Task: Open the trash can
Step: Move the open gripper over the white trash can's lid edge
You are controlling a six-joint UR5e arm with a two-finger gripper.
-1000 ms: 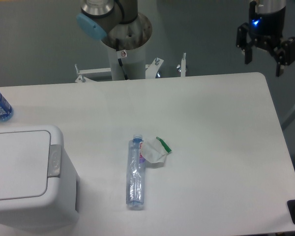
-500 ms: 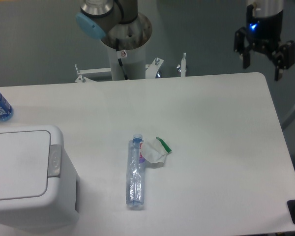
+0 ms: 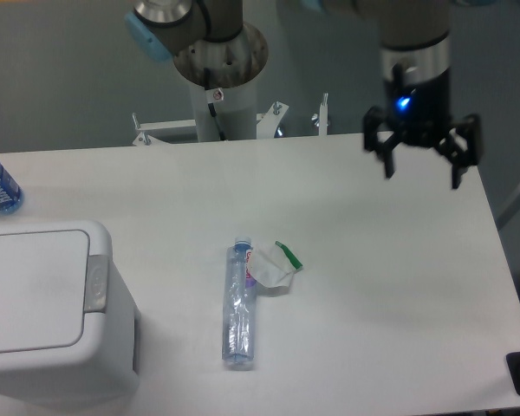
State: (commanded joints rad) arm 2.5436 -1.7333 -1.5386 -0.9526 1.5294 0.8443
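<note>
I have swung in from beyond the far right corner and now hang over the right part of the white table [image 3: 373, 260], my black two-finger gripper [image 3: 421, 170] spread wide and holding nothing. The large white plastic rectangular trash can [image 3: 48, 312], flat lid down, sits at the table's near left corner, well apart from me, with a crushed clear plastic bottle [image 3: 239, 305] and a crumpled white wrapper [image 3: 273, 265] lying mid-table

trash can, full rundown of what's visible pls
The trash can is a large white bin, plastic by its look, with rounded corners, standing at the table's near left corner and cut off by the picture's left edge. Its flat white lid lies shut. A grey button strip runs along the rim on the lid's right side. Nothing touches it; the open gripper hangs far off, over the table's far right.
</note>
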